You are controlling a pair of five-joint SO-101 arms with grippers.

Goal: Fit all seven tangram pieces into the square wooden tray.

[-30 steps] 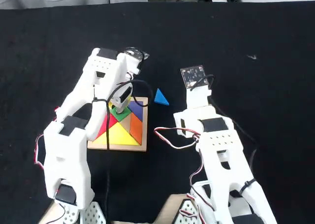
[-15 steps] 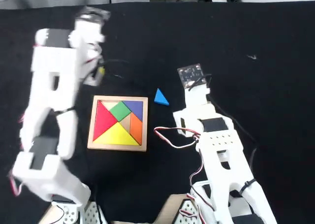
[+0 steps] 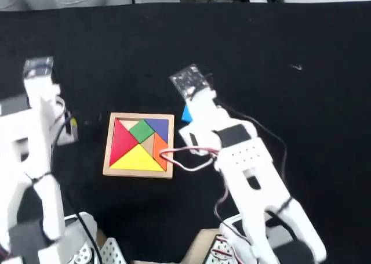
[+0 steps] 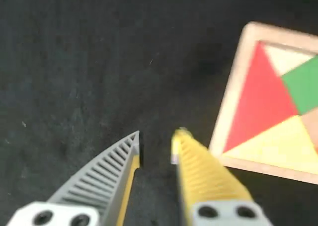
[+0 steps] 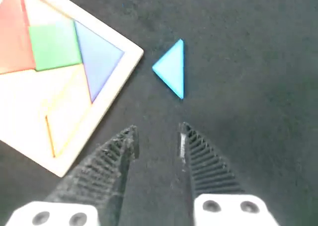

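The right gripper (image 5: 158, 129) has its fingers spread with nothing between them. Just past their tips the small blue triangle (image 5: 171, 69) lies flat on the black cloth (image 5: 248, 62), outside the square wooden tray (image 5: 130, 57) and near its corner. The tray holds a red triangle (image 3: 120, 141), yellow triangle (image 3: 138, 158), green square (image 3: 141, 130), purple triangle (image 3: 160, 127) and orange piece (image 3: 160, 143), with a pale wood-coloured patch (image 3: 148, 142) between green and orange. The left gripper (image 4: 156, 136), fingers slightly parted and empty, hangs over cloth just beside the tray's red-triangle side.
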